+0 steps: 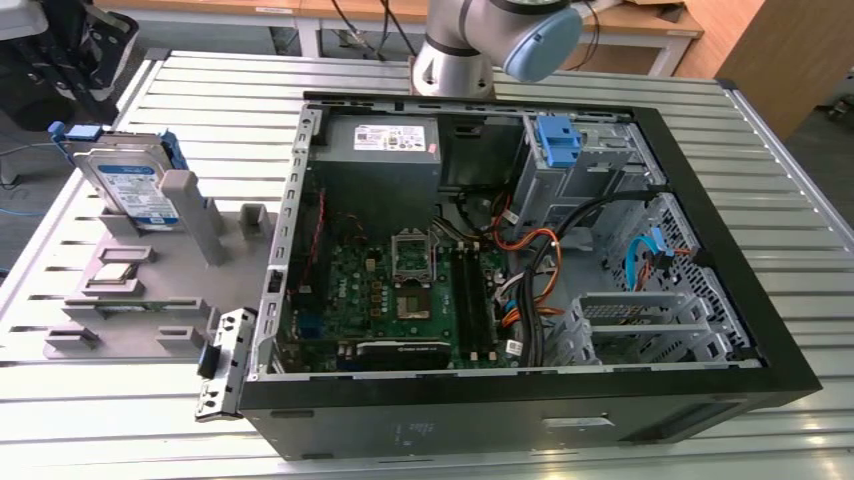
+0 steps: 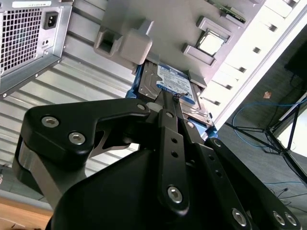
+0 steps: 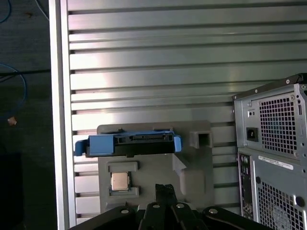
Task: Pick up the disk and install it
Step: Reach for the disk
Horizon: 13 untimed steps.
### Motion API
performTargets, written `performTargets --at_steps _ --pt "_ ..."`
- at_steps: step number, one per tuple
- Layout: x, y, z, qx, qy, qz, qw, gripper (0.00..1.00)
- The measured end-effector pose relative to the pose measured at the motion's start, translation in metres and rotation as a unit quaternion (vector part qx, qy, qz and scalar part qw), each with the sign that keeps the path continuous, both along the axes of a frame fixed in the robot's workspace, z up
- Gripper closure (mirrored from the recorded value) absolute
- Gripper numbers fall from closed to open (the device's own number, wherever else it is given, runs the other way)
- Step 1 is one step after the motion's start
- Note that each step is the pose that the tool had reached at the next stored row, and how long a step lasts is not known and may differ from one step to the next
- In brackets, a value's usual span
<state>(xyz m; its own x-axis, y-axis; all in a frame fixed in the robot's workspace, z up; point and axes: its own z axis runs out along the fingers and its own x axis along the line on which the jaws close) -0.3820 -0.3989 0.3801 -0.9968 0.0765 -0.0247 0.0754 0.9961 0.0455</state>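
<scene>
While disk (image 1: 128, 186) stands upright, tool (image 2: 167, 97) faces it.

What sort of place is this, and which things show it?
Likely a robotics lab set up for computer assembly: an open computer case lies on a slatted metal table, beside the disk standing in a grey holder.

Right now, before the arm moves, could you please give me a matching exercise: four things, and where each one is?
1 disk
2 power supply
3 blue bracket
4 chip

a lying flat on the grey holder
b inside the case, white label on top
c standing on edge in the grey holder
d inside the case, on the metal cage

Pairs: 1-c, 2-b, 3-d, 4-a
</scene>
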Motion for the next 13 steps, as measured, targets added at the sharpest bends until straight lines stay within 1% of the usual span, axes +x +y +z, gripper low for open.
performTargets --at_steps 13 --pt "-0.0036 0.0 -0.0002 0.0 0.0 0.0 1.0 0.9"
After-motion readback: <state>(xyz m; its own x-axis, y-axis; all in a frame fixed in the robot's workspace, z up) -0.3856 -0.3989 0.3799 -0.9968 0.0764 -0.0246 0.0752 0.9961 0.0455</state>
